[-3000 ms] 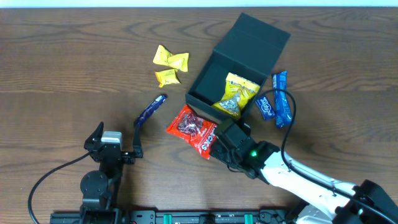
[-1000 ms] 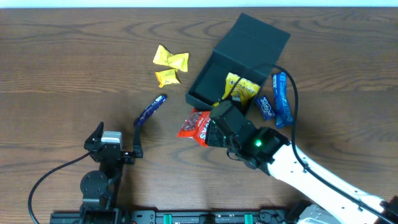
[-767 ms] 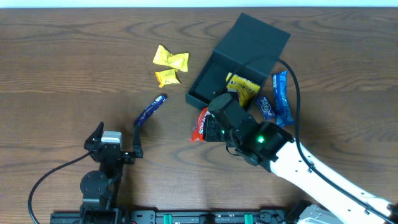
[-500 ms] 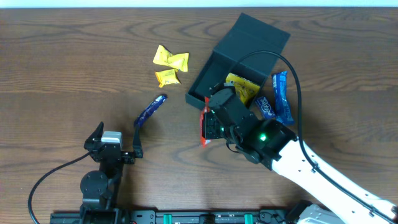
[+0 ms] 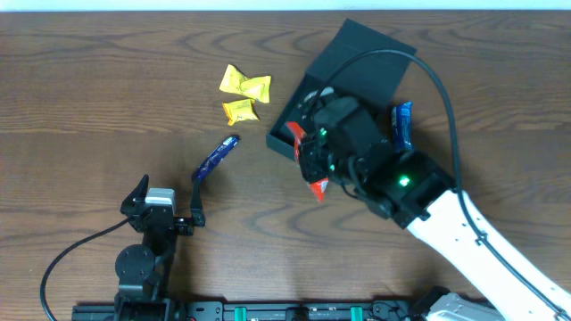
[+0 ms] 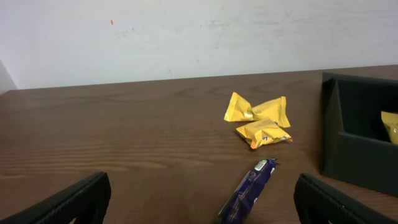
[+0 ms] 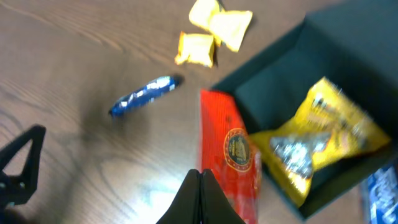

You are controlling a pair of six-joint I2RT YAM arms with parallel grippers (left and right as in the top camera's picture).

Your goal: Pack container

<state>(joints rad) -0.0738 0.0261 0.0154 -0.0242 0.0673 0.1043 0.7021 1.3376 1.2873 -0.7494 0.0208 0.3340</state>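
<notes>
The dark container (image 5: 361,58) stands open at the back right with its flap lid raised. A yellow packet (image 7: 317,137) lies inside it. My right gripper (image 5: 314,165) is shut on a red snack packet (image 7: 233,155) and holds it hanging on edge above the container's near-left rim (image 7: 273,62). In the overhead view the arm hides most of the container's inside. My left gripper (image 5: 168,198) is open and empty near the table's front left. It faces a dark blue bar (image 6: 249,190). The container's wall also shows in the left wrist view (image 6: 354,143).
Two yellow packets (image 5: 245,85) lie left of the container, (image 5: 239,111). The dark blue bar (image 5: 217,157) lies between them and my left gripper. A blue packet (image 5: 401,125) lies right of the container, partly under the right arm.
My right gripper has lifted the red packet off the table and carried it back and right, from in front of the container to over its near-left rim. The left arm has not moved.
</notes>
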